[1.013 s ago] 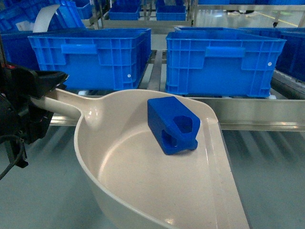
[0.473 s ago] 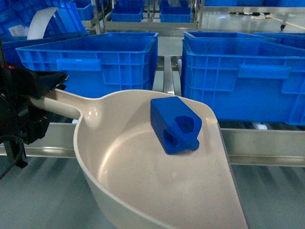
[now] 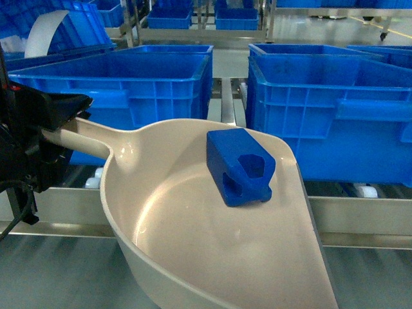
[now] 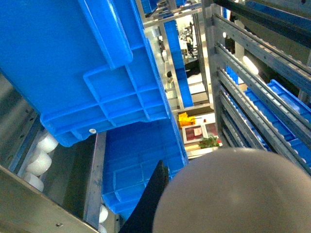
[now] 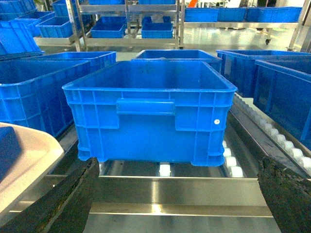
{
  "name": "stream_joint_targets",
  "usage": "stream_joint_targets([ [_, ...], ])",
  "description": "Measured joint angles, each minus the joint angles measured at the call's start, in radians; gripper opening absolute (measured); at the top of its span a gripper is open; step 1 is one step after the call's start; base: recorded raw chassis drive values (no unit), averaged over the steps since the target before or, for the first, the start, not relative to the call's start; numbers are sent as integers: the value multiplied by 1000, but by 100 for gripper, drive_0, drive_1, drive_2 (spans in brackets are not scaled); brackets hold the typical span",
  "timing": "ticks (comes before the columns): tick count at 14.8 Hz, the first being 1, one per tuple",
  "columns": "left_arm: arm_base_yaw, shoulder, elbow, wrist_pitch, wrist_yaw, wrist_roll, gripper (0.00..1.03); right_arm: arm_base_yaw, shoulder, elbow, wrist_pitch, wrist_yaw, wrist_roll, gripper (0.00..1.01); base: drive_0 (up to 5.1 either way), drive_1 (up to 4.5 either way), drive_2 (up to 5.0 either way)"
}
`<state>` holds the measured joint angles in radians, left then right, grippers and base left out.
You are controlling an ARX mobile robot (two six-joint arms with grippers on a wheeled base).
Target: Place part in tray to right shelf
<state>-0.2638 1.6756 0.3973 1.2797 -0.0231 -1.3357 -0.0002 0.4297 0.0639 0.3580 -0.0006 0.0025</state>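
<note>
Bright overhead light, glare on the steel rail [image 5: 160, 208], frames sharp.

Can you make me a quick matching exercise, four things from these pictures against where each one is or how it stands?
Things:
1. part
2. tray
3. left gripper
4. right gripper

Places or states:
A. open, facing a blue crate
B. lying inside the tray
C. clamped on the tray's handle
D. held up in front of the steel rail

Pairs: 1-B, 2-D, 3-C, 4-A
</note>
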Motion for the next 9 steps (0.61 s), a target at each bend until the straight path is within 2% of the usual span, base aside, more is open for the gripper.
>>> stream_joint_targets([
  [9,0,0,0,0,0,0,12,0,0,0,-1,0,0,98,0,0,0],
])
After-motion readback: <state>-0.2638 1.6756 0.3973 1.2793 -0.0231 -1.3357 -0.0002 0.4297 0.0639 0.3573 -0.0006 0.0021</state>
